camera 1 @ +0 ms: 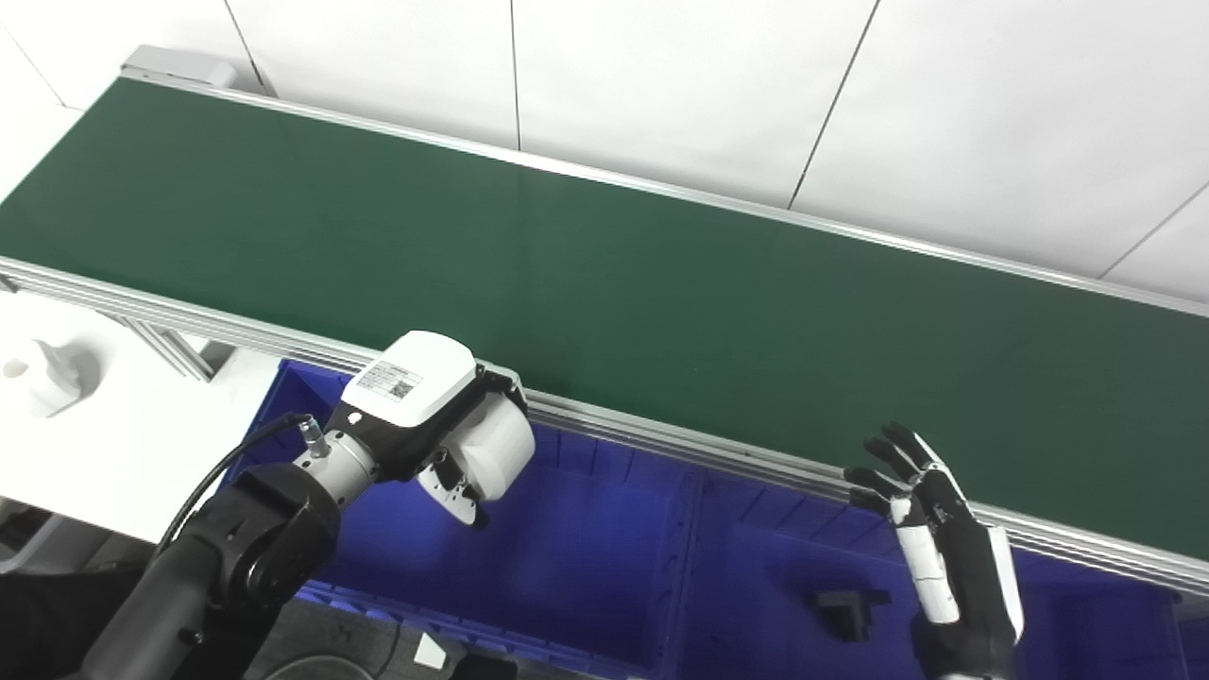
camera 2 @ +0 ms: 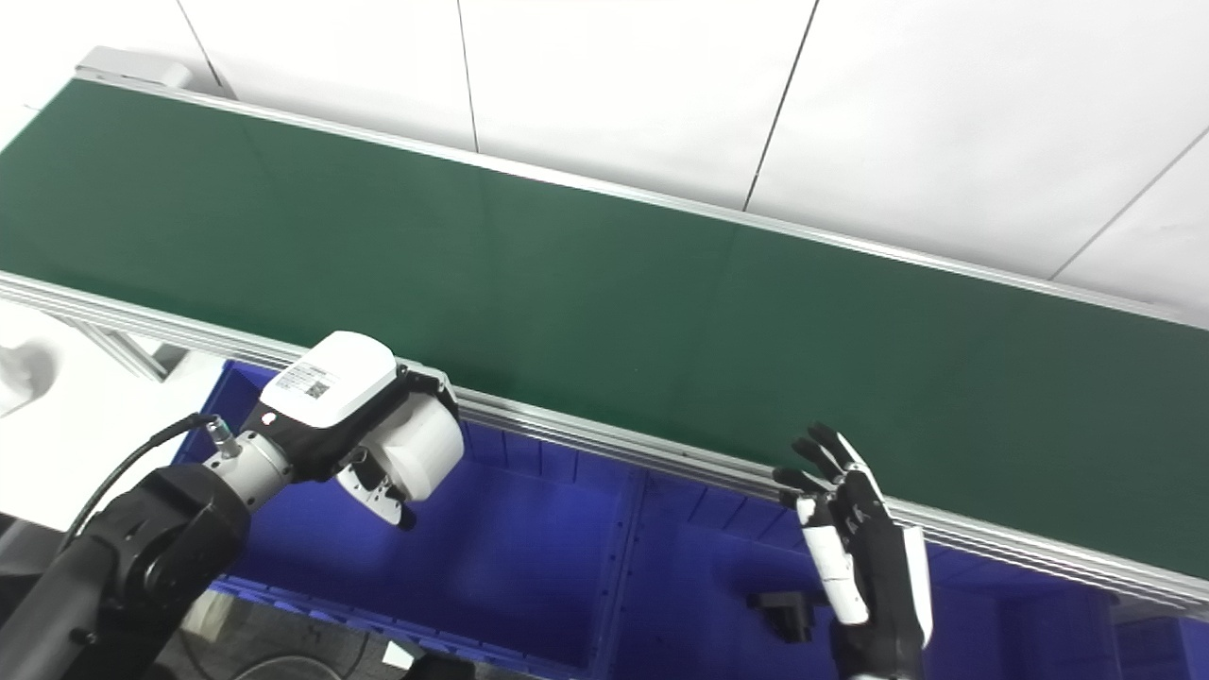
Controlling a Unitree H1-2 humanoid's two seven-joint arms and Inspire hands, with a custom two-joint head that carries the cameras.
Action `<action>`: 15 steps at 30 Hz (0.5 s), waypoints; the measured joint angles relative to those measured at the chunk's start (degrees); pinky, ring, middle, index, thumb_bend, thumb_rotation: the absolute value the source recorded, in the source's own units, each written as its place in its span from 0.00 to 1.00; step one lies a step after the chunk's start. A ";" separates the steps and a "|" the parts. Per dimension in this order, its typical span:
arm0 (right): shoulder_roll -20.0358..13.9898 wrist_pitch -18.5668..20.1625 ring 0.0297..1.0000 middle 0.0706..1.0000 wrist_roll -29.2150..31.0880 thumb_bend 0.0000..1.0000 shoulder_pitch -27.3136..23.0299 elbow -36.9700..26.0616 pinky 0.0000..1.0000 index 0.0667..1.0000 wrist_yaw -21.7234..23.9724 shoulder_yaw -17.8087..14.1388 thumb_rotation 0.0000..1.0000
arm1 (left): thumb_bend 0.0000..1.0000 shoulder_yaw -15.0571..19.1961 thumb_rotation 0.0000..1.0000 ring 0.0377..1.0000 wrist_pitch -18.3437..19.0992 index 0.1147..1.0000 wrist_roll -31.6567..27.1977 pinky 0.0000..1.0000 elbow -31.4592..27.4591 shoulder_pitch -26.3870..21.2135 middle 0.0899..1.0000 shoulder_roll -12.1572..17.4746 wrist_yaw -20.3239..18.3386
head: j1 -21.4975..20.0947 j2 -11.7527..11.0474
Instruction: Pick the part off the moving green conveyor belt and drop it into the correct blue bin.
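The left hand (camera 1: 444, 425) grasps a white part (camera 1: 496, 449) over the left bin (camera 1: 586, 557). The right hand (camera 1: 930, 538) is released, fingers apart, near the belt (camera 1: 604, 255) edge. A late release could drop the part on the bin wall. A black part (camera 1: 843, 609) lies in the next bin.

A white panelled wall (camera 1: 661, 85) rises behind; a white desk (camera 1: 104, 444) at its lower left bears a white object (camera 1: 42, 373).
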 measured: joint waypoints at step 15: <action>-0.10 0.00 0.71 0.82 -0.86 0.66 0.76 0.00 0.68 0.85 0.03 0.08 0.78 | 0.92 -1.07 0.47 0.86 7.68 0.84 3.60 0.81 -6.95 -1.27 0.87 -0.20 -17.07 | -0.44 0.18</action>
